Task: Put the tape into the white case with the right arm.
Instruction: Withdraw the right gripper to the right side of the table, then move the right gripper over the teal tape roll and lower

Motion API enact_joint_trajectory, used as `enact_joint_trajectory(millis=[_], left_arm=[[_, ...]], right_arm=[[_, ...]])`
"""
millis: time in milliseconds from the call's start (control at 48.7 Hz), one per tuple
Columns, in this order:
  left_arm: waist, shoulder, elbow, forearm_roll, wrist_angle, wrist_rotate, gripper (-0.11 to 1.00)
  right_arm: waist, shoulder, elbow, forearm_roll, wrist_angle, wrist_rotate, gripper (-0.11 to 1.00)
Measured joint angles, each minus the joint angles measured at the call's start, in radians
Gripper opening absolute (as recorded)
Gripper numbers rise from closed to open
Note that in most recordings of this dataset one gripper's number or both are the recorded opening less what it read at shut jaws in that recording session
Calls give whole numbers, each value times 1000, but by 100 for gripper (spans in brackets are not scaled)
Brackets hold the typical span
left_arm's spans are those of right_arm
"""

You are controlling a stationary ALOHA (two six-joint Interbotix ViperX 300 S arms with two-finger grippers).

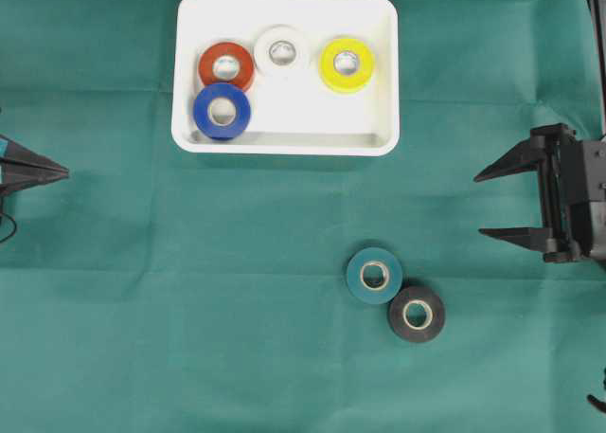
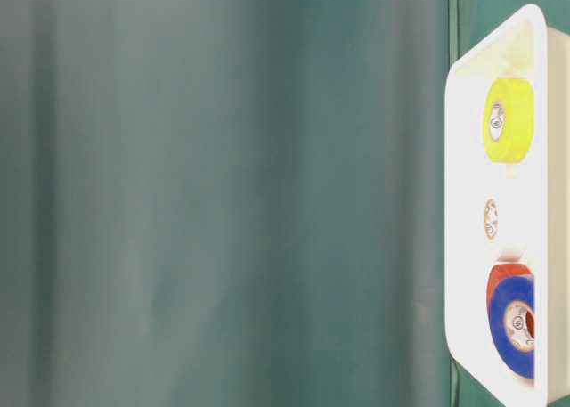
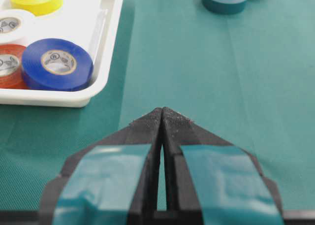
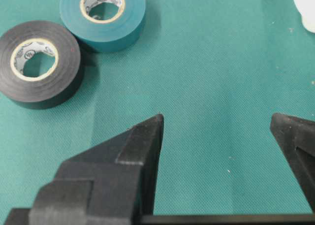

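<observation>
While four rolls already lie in the white case (image 1: pixel 284 141) near the top of the overhead view, my right gripper (image 1: pixel 492 204) stands off at the right edge with its two long black fingers spread wide and nothing between them. From my right wrist camera I see both fingertips (image 4: pixel 147 131) apart above bare green cloth (image 1: pixel 142 310), clear of every roll.

Two rolls of tape are still out on the cloth, below the case and toward me: a teal tape roll (image 1: pixel 374 276) and a black tape roll (image 1: pixel 417 313), lying flat and touching each other, the black one lower and further right in the overhead view. They sit near my right gripper but apart from it, off to the upper left in my right wrist view.

Inside the case, a red tape roll (image 1: pixel 225 66) and a blue tape roll (image 1: pixel 222 111) lie at the left, the blue one overlapping the red one's edge. A white tape roll (image 1: pixel 281 51) sits in the middle by the far rim, and a yellow tape roll (image 1: pixel 347 64) is at the right.

My left gripper (image 1: pixel 59 171), with teal bands on its fingers, is at the left edge of the overhead view, closed tip to tip on nothing, pointing across the cloth beside the case's near corner.
</observation>
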Motion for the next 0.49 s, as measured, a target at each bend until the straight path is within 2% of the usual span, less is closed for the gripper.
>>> enact_joint_trajectory(millis=[226, 493], left_arm=[[0, 2, 0, 0, 0, 0, 0], [0, 2, 0, 2, 0, 0, 0]], right_arm=[[15, 141, -72, 0, -44, -20, 64], [35, 342, -204, 0, -80, -46, 64]])
